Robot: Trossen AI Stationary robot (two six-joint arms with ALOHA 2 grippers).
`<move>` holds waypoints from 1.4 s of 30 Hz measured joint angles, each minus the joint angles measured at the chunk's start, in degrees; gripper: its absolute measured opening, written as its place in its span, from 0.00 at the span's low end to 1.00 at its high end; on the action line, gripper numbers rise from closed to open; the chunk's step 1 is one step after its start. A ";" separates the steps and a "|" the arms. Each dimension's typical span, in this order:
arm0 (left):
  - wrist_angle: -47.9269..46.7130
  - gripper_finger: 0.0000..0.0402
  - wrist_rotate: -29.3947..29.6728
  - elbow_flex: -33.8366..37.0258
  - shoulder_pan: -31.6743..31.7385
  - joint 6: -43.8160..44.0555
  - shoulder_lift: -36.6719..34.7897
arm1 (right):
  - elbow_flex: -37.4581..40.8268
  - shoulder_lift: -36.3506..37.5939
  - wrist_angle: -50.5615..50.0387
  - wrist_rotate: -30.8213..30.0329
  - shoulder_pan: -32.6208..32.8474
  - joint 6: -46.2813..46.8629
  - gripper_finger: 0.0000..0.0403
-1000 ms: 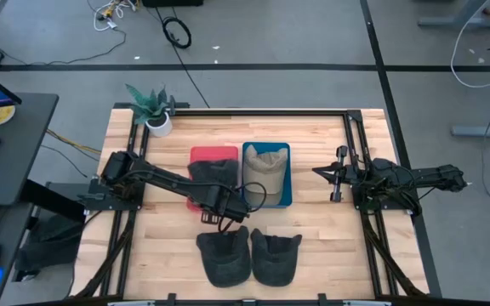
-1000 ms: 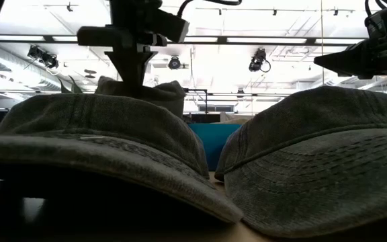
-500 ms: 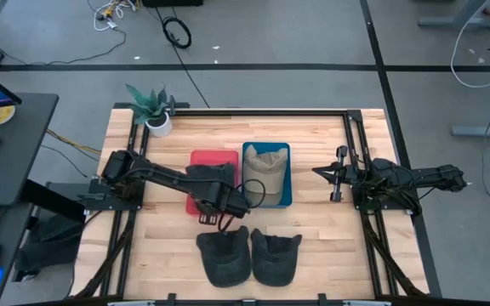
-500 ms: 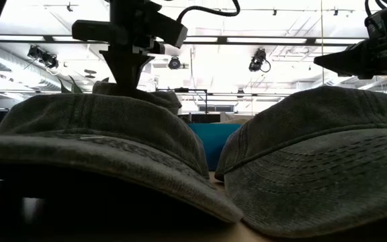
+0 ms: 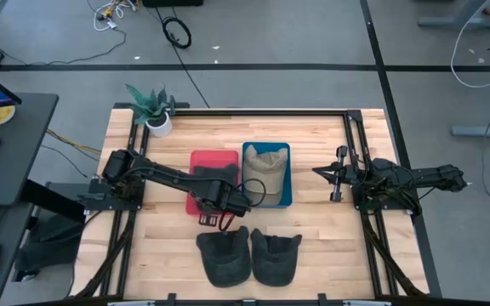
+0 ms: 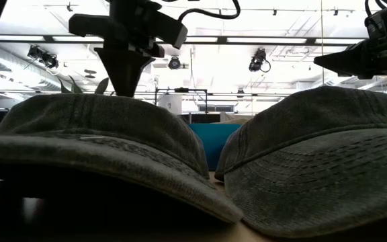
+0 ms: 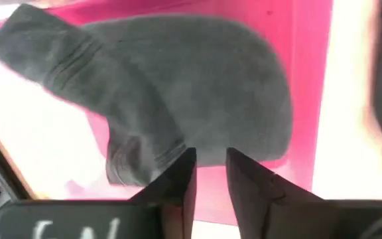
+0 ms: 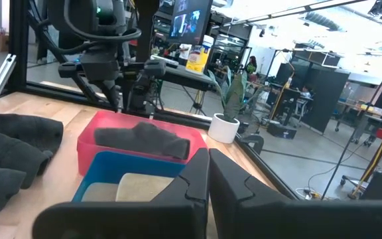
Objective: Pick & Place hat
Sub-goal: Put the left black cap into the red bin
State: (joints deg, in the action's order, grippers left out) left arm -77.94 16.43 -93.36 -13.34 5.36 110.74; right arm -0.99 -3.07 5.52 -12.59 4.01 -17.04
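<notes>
A grey hat lies crumpled on the floor of the red bin; it also shows in the left wrist view and the right wrist view. My left gripper hovers over the bin's near side, pointing down. Its fingers are open by a narrow gap just above the hat's near edge and touch nothing. My right gripper is shut and waits at the table's right side.
A blue bin right of the red one holds a beige hat. Two dark grey hats lie near the table's near edge and fill the low view. A potted plant stands at the far left corner.
The grey hat, which hung below my left gripper over the red bin, has sunk out of the low view and now lies in the bin. My left gripper has come down slightly and no longer holds it.
</notes>
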 joint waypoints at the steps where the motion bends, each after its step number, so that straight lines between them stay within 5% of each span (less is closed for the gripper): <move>1: -0.16 0.24 -0.35 0.00 0.00 0.24 0.00 | 0.00 0.00 0.00 0.01 0.01 0.00 0.03; 14: -4.43 0.36 0.26 0.00 -3.24 7.42 -2.62 | 0.00 0.00 0.00 0.01 0.02 0.00 0.03; 21: -0.52 0.35 13.79 0.00 -5.01 8.68 -3.67 | 0.00 0.00 0.00 0.01 0.00 0.00 0.03; 29: 16.26 0.35 15.71 0.02 0.56 -0.63 -3.14 | 0.00 0.00 0.00 0.01 0.00 0.00 0.03; 42: 18.28 0.35 10.61 0.02 11.70 2.05 -2.93 | 0.00 0.00 0.00 0.01 0.02 0.00 0.03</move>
State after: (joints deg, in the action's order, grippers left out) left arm -59.66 27.04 -93.34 -1.64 7.41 107.81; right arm -0.99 -3.07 5.52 -12.58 4.03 -17.04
